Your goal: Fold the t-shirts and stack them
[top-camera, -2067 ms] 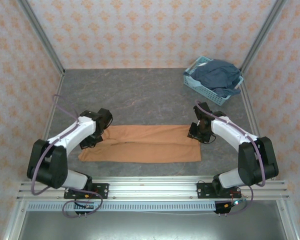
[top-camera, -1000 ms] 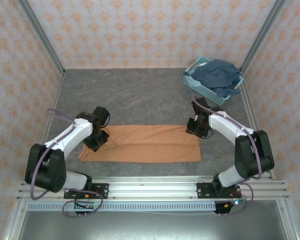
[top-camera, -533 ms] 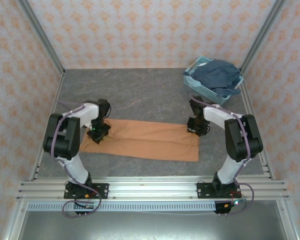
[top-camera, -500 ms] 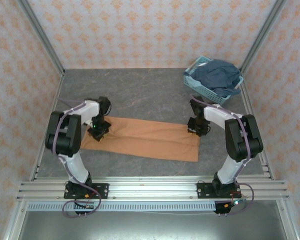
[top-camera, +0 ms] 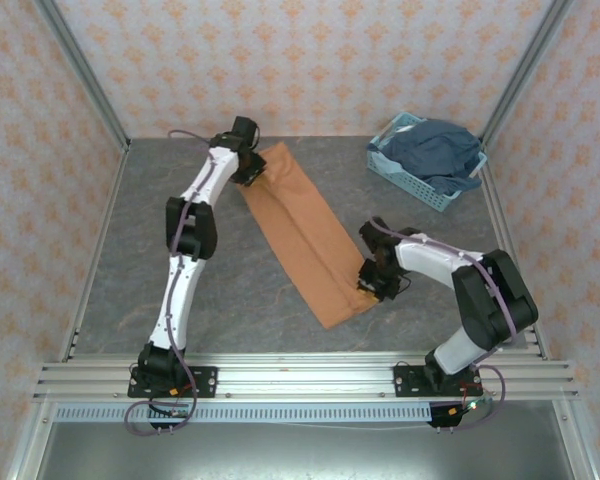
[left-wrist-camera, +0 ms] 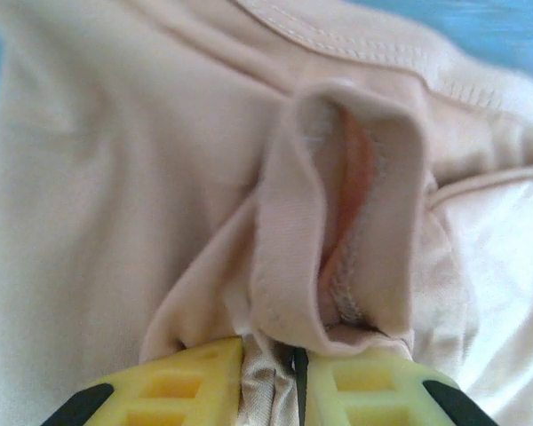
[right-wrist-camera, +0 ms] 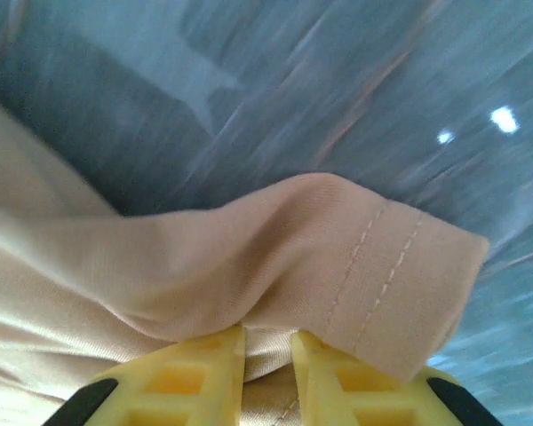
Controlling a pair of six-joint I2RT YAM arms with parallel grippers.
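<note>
t-shirt (top-camera: 302, 232) stretched flat between your two sets of jaws
your left gripper (top-camera: 250, 168) is opening around a bunched fold, your right gripper (top-camera: 372, 284) opening around the stitched hem.

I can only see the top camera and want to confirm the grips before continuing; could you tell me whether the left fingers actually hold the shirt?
Observer: Not firmly: the left wrist camera shows the left fingers opening around a bunched fold of the shirt.
Operator: Thank you, and the right side?
Observer: The right fingers are opening around a corner with a double-stitched hem.
</note>
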